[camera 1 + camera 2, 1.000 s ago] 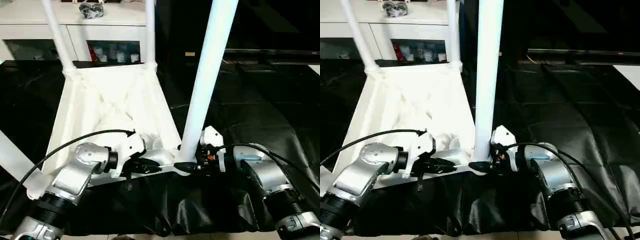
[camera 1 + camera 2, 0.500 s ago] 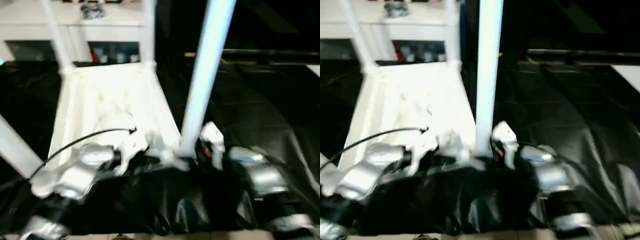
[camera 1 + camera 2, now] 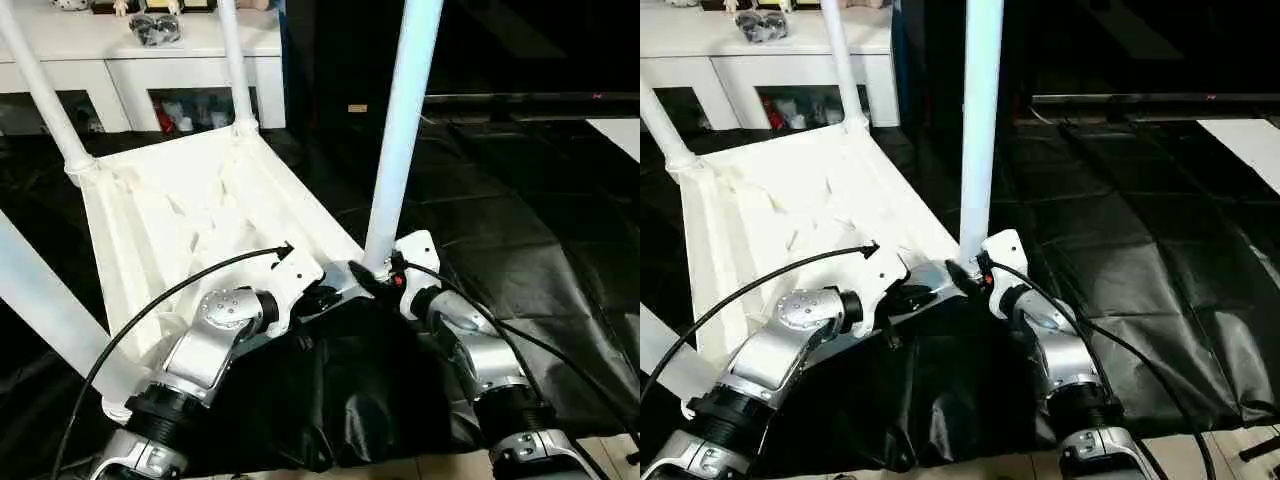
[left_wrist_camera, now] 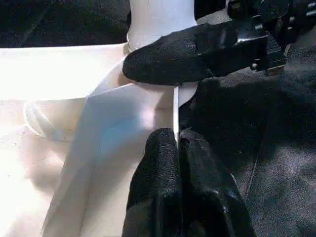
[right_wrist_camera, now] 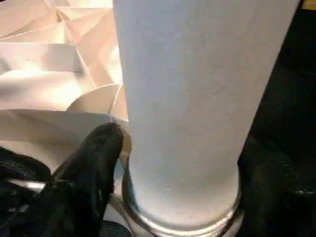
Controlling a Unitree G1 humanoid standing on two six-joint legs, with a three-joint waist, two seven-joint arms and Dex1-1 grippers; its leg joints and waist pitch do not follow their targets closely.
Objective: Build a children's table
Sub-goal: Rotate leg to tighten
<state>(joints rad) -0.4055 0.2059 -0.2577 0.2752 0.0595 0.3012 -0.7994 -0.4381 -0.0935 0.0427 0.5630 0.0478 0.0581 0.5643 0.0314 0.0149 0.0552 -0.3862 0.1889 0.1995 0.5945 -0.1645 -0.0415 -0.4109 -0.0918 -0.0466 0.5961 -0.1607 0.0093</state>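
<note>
- the left gripper was clenched on the thin near rim of the tabletop, one black finger on each face of the edge.
- the right gripper was clasped round the base of the near right leg, just above its corner socket, a finger on each side of the tube.
- the tabletop lay upside down on a black sheet, ribbed underside up, with that leg and three others standing up out of its corners.
- it looked like a white plastic square, crossed by diagonal ribs, with long, smooth, tapered tube legs.
- by my judgement the whole thing was light and fairly stiff, though the rim would flex a little under a hard pinch.
- the smooth tubes seemed likely to slip in a loose grip, so holding low by the socket, where the leg was widest, looked soundest.
- a white cabinet stood beyond the far legs.
</note>
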